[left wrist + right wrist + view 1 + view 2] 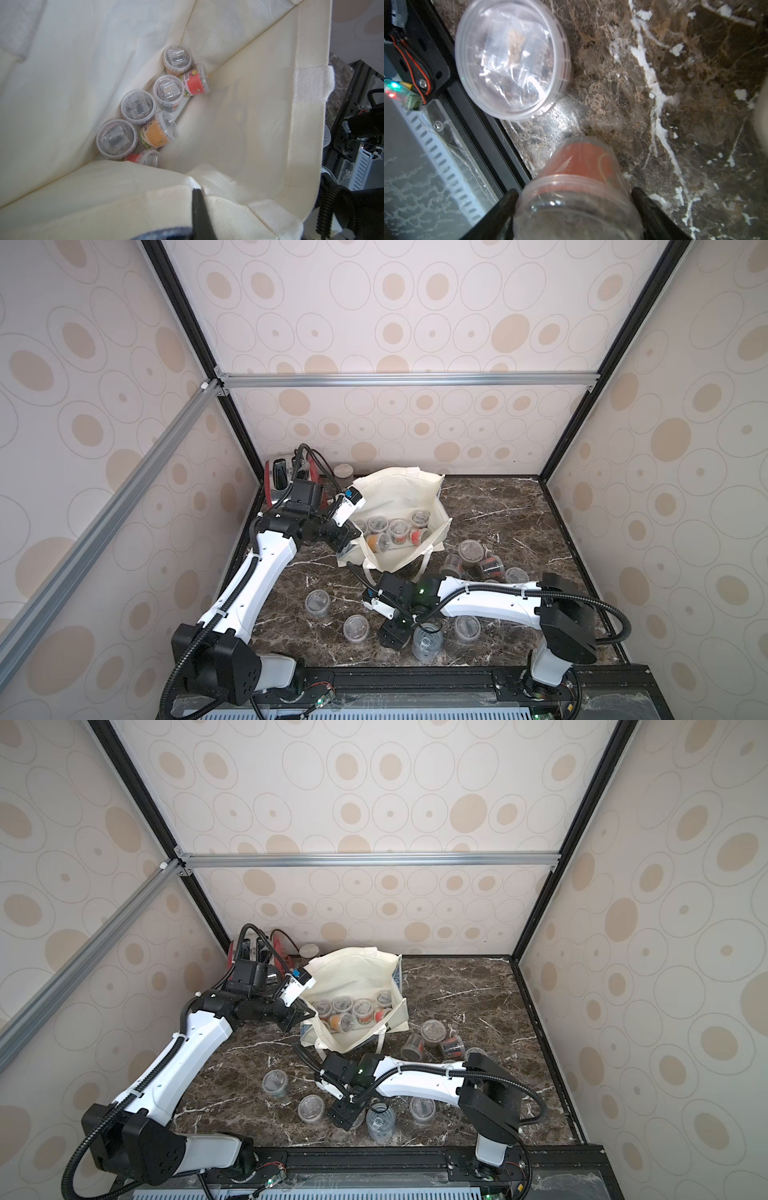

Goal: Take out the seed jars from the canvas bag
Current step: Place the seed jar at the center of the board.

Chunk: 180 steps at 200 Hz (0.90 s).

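The canvas bag (pixel 399 493) lies open at the back of the marble table, with several seed jars (pixel 399 526) inside; the left wrist view shows these jars (pixel 138 107) packed along the bag's bottom fold. My left gripper (pixel 347 545) is shut on the bag's left rim (pixel 218 203), where one black finger (pixel 197 199) presses the cloth. My right gripper (pixel 574 190) is low near the table's front edge. It is shut on a red-labelled seed jar (pixel 581 166), with a finger on each side of the lid end. In both top views the gripper (pixel 345 1115) hides that jar.
Loose seed jars stand on the table: two at front left (pixel 318 602) (pixel 356 627), one clear jar (pixel 426 641) (pixel 510 60) right beside my right gripper, another (pixel 467 626) under the right arm, several at right (pixel 471 551). A red toaster (pixel 276 481) and a pale-lidded jar (pixel 344 472) sit at the back left. A black rail (pixel 415 680) borders the front.
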{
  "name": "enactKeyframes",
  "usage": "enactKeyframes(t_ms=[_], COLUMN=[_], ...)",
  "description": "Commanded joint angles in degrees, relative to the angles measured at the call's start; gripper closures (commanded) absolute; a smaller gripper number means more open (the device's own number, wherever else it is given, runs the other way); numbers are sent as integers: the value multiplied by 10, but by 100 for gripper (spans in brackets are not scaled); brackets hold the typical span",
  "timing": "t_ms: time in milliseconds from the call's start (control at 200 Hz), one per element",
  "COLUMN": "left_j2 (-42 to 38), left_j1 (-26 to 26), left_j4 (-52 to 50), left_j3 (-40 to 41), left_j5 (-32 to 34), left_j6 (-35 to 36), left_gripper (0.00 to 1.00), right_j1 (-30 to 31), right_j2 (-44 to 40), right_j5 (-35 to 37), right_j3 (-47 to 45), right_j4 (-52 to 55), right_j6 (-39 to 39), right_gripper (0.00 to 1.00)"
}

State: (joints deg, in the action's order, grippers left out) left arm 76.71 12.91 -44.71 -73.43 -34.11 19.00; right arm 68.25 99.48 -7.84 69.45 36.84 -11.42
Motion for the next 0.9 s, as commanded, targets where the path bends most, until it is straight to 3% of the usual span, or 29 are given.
enactKeyframes(t_ms=[0, 295, 525, 700, 785, 895], left_j2=[-14, -38, -41, -51, -57, -73], left_j1=[1, 1, 1, 1, 1, 2], left_j4=[20, 24, 16, -6, -17, -43], left_j3=[0, 21, 29, 60, 83, 105], left_j5=[7, -4, -7, -22, -38, -71], left_j6=[22, 32, 47, 90, 100, 131], left_gripper=[100, 100, 100, 100, 100, 100], right_j1=[6, 6, 6, 2, -17, -72], right_j2=[-8, -90, -163, -219, -201, -156], right_j5=[10, -2, 4, 135, 195, 215], right_j3=[-8, 0, 2, 19, 50, 85], right_j4=[-6, -10, -42, -92, -97, -105], right_j6=[4, 18, 5, -18, -49, -101], right_gripper=[15, 8, 10, 3, 4, 5])
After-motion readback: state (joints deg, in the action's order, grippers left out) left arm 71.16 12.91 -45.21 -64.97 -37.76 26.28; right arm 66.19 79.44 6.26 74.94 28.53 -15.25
